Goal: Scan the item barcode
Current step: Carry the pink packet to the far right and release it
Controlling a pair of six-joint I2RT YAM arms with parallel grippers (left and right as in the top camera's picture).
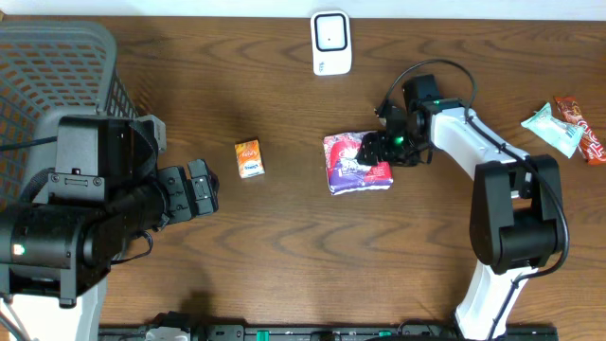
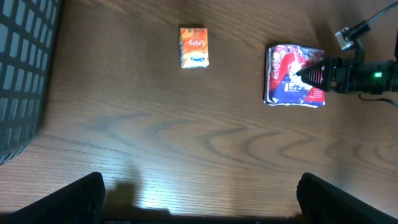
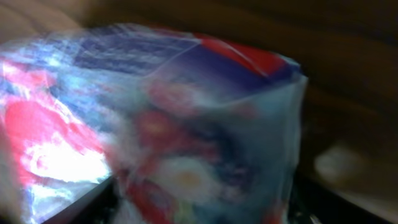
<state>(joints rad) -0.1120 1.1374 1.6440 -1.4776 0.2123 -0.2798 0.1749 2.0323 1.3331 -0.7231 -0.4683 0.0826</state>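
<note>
At the far left a grey basket (image 1: 47, 66) stands on the table (image 1: 284, 275). Just beside it the left gripper (image 1: 210, 188) hangs above the wood, its fingers spread wide with nothing between them. To its right a small orange box (image 1: 249, 157) lies flat, with neither gripper on it. Next comes the red-and-purple snack packet (image 1: 347, 170), lying near the middle of the table, with the white scanner (image 1: 331, 43) at the far edge beyond it. The right gripper (image 1: 371, 149) sits low over the packet's right-hand part. Its wrist view is filled with blurred wrapper, so whether the jaws have closed on it cannot be told. Further right, two more wrapped snacks (image 1: 566, 128) lie well apart from it.

The step in hand looks like picking up the packet. The next move calls for a firm hold on the slack wrapper, then a lift and a turn — barcode face toward the scanner.
</note>
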